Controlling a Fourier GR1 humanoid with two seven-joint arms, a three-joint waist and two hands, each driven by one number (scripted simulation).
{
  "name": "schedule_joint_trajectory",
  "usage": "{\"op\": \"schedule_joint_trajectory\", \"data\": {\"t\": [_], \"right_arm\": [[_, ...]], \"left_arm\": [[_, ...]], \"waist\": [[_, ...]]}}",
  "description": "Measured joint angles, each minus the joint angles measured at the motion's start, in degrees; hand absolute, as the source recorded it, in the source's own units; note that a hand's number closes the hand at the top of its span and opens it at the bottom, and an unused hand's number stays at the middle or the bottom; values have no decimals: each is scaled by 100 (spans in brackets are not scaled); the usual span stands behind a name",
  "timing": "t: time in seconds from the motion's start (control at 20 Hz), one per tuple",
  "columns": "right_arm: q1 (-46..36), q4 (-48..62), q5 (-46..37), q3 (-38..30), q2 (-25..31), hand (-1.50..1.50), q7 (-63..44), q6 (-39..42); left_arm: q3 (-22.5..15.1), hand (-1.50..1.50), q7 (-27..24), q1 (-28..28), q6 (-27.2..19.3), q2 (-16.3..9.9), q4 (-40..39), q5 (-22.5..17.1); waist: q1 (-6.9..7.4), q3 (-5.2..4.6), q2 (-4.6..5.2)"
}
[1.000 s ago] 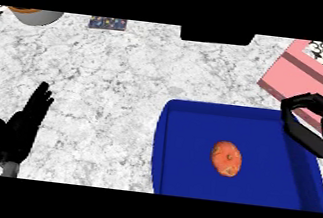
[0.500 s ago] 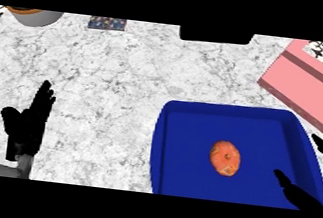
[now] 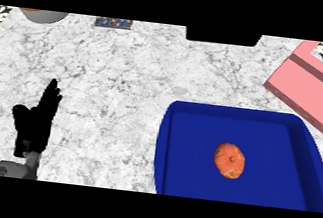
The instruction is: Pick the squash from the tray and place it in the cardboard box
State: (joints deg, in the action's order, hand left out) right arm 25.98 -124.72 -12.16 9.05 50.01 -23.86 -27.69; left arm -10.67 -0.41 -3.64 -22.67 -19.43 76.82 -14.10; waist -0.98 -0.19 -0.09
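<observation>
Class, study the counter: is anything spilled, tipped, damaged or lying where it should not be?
Nothing stands out. The squash lies whole in the blue tray, the pink box sits upright beyond it, and the left hand rests open on the counter.

Counter (image 3: 124, 76): white-grey marbled top, fills the view. Left hand (image 3: 35, 122) rests over its lower-left part, fingers straight, pointing away.

Directly on the counter:
- Blue tray (image 3: 181, 153), to the right of the hand, well apart from it.
- Pink box (image 3: 311, 90), far right, beyond the tray.
- Grey bowl (image 3: 43, 15), far edge, straight ahead of the hand.
- Small dark patterned item (image 3: 114, 23), just right of the bowl.
</observation>
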Motion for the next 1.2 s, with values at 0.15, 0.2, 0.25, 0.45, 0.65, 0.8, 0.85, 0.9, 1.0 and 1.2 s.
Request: {"op": "schedule_joint_trajectory", "data": {"t": [0.15, 0.2, 0.25, 0.45, 0.65, 0.8, 0.85, 0.9, 1.0, 1.2], "right_arm": [[-144, -486, -200, 105, 259, -150, -943, 413], [-253, -582, -273, 179, 273, -150, -1224, 540], [-363, -643, -283, 240, 283, -150, -1451, 687], [-873, -904, -476, 609, 280, -150, -2486, 1232], [-1545, -820, -676, 1094, 42, -150, -3343, 1724], [-1913, -630, -814, 1442, -256, -150, -3622, 1972], [-2049, -571, -837, 1517, -371, -150, -3699, 2052], [-2188, -506, -898, 1624, -513, -150, -3783, 2113], [-2316, -293, -1056, 1813, -793, -150, -3819, 2179], [-2648, -114, -1190, 1897, -1225, -150, -3994, 2386]], "left_arm": [[48, 0, -26, -60, 103, -7, -90, 2], [77, 0, -33, -68, 159, -18, -127, -6], [96, 0, -70, -136, 174, 26, -230, 9], [117, 0, -51, -268, 194, 112, -299, 75], [114, 0, 46, -264, 230, 142, -238, 132], [157, 0, -24, -269, 220, 201, -289, 200], [154, 0, -37, -271, 232, 233, -318, 224], [183, 0, -43, -292, 260, 226, -351, 232], [239, 0, -7, -299, 279, 214, -306, 249], [271, 0, 2, -262, 298, 290, -318, 324]], "waist": [[59, 1, 10], [77, 2, 12], [85, 3, 16], [132, 5, 21], [182, 8, 25], [175, 9, 23], [170, 11, 22], [168, 11, 22], [158, 12, 18], [138, 14, 14]]}}
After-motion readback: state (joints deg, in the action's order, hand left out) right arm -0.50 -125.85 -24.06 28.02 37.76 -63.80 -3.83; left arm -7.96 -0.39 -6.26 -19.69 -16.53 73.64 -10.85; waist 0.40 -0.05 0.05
